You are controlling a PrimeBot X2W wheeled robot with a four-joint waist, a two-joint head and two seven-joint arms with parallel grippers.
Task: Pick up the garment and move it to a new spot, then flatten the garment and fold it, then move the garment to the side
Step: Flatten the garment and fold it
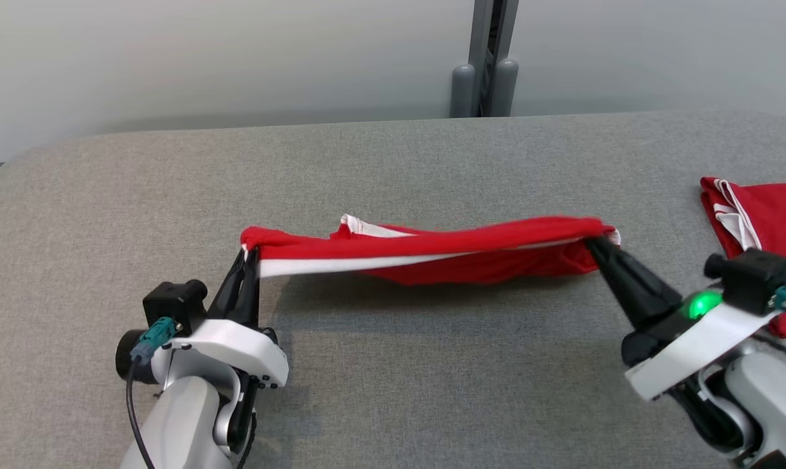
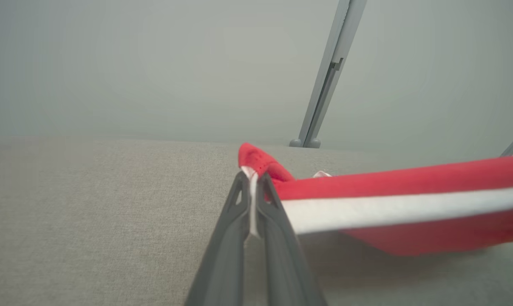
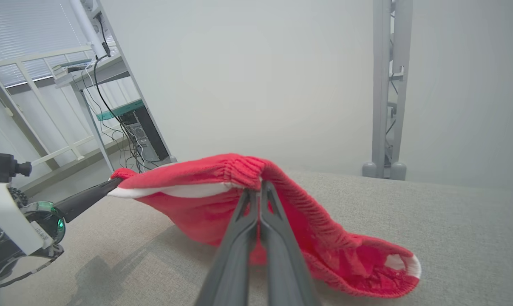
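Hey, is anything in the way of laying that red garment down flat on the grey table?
Nothing visible does. The red knit garment with white trim hangs stretched between the left gripper and right gripper, jaws shut on its ends, over the grey fabric tabletop. A second red garment lies apart at the right edge.

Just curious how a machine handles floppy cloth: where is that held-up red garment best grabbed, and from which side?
Probably at its two opposite ends, from the robot's near side, as now: left gripper shut on the white-striped corner, right gripper on the ribbed end. The limp red garment sags mid-span, so end grips keep it spread.
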